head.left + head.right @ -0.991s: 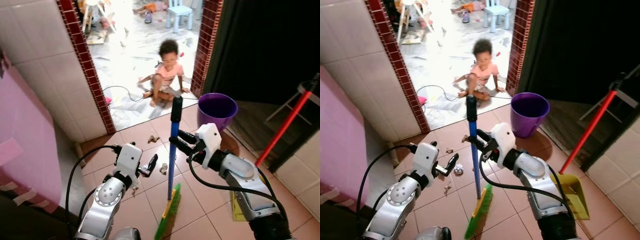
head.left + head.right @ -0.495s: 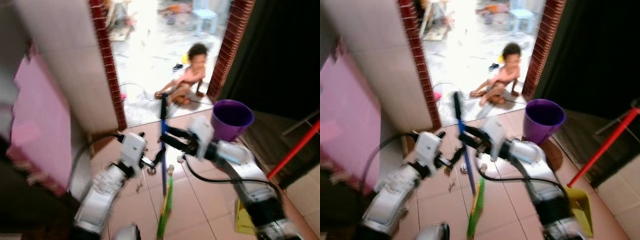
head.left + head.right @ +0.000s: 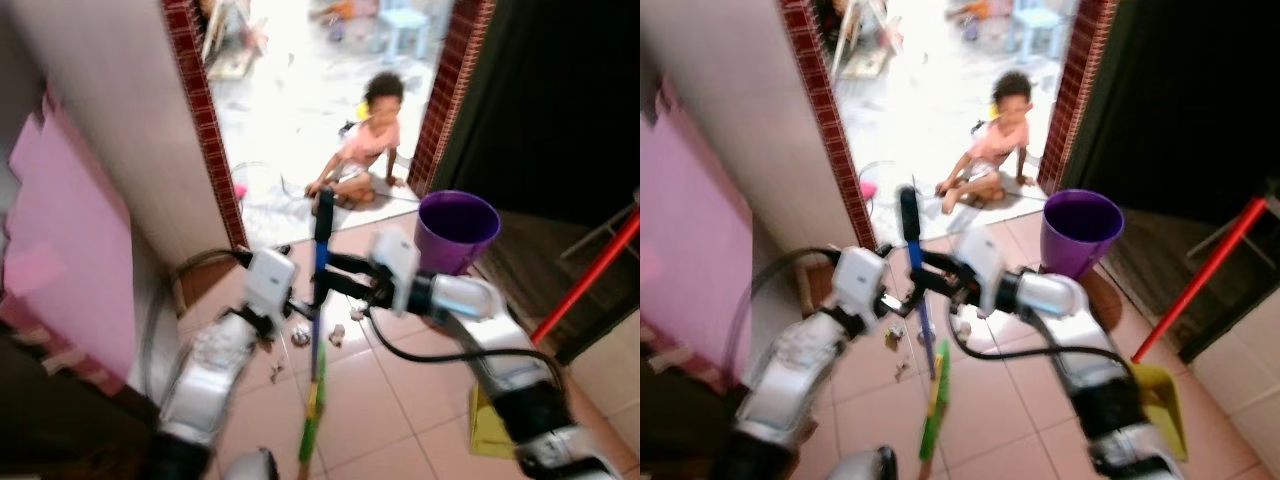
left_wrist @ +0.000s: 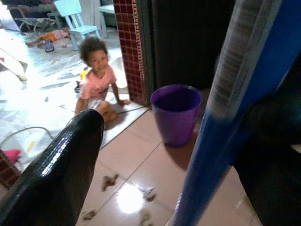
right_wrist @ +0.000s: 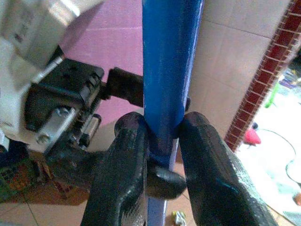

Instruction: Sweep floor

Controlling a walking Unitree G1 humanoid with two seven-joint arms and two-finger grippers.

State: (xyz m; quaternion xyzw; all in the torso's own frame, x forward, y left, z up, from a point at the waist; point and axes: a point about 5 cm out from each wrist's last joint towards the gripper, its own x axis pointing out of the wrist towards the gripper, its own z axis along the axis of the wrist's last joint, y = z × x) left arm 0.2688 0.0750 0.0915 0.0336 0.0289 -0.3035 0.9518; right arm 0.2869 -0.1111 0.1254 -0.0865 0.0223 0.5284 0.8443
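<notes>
A broom with a blue handle (image 3: 320,255) and green bristles (image 3: 311,420) stands nearly upright on the brown tiles. My right gripper (image 3: 335,272) is shut on the handle; the right wrist view shows both fingers (image 5: 123,160) pressed against the blue shaft (image 5: 167,70). Just below it, my left gripper (image 3: 303,305) is open with the handle (image 4: 221,132) between its fingers (image 4: 61,174), close to one and well off the other. Crumpled scraps (image 3: 300,337) lie on the tiles by the broom.
A child (image 3: 367,140) sits in the bright doorway ahead, between red brick jambs (image 3: 205,130). A purple bucket (image 3: 457,230) stands to the right. A red-handled (image 3: 590,280) yellow dustpan (image 3: 490,430) leans at the right, and a pink panel (image 3: 60,250) stands on the left.
The view has swung and blurred. My left gripper has closed in from the left, and the broom handle now sits between its fingers. The right gripper keeps its hold.
</notes>
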